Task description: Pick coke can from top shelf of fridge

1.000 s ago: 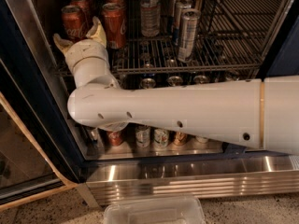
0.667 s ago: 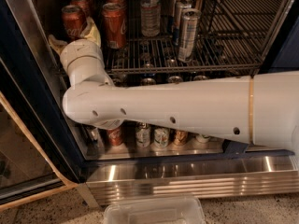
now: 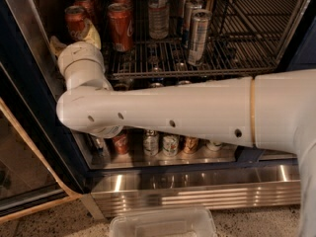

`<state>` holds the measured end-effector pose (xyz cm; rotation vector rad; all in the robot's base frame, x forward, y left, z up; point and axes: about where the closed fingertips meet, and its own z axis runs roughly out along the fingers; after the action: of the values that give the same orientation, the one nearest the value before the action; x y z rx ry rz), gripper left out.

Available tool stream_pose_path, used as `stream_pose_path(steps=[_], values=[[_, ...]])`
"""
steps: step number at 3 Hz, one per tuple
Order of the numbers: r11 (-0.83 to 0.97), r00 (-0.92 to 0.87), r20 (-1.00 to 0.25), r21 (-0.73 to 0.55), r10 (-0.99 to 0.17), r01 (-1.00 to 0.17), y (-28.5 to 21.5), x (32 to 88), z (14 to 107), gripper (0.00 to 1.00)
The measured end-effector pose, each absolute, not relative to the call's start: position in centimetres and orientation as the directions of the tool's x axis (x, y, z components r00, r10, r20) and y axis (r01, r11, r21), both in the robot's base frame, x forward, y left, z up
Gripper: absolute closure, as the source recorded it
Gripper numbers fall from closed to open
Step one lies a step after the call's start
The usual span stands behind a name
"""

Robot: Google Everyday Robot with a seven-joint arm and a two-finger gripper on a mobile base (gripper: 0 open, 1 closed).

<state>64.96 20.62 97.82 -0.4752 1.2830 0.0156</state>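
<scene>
The fridge point(image 3: 197, 194) stands open, and the white arm point(image 3: 187, 115) reaches across its front and up to the top surface point(image 3: 247, 38), a wire rack. A clear plastic tub point(image 3: 163, 223) lies on the floor well below that rack. On the top surface, near the middle, stand a clear bottle point(image 3: 159, 11) and slim silver cans point(image 3: 199, 31). The red cans are at its left end as seen.

The coke can point(image 3: 74, 19) nearest that left end is the one the hand point(image 3: 74, 37) addresses. The hand is open, its two pale fingers point(image 3: 93, 33) spread to either side of the can's lower half. Whether they touch it I cannot tell. A second red can point(image 3: 121, 27) stands just beside it, toward the middle of the top surface.

The can is probably full, so moderately heavy for its size. Its wall is thin, smooth metal that dents under a hard squeeze and may be slick if cold and damp. The best hold looks to be across the straight middle of the body, fingers on opposite sides and below the tapered shoulder, with firm but modest pressure. The base rim could catch in the wire, so a slight lift before drawing it out seems wise.
</scene>
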Motion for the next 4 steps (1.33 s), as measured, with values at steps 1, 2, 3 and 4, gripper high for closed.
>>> stream_pose_path(steps=[1,2,3,4], values=[[0.904,0.313,-0.91,-0.353,-0.271,-0.242,20.5,64.8,97.9,0.41],[0.912,0.328,-0.905,-0.351,-0.272,-0.211,19.9,64.6,97.9,0.46],[0.926,0.334,-0.908,-0.328,-0.253,-0.188,18.9,64.6,97.8,0.44],[0.931,0.332,-0.913,-0.31,-0.235,-0.191,18.5,65.1,97.8,0.36]])
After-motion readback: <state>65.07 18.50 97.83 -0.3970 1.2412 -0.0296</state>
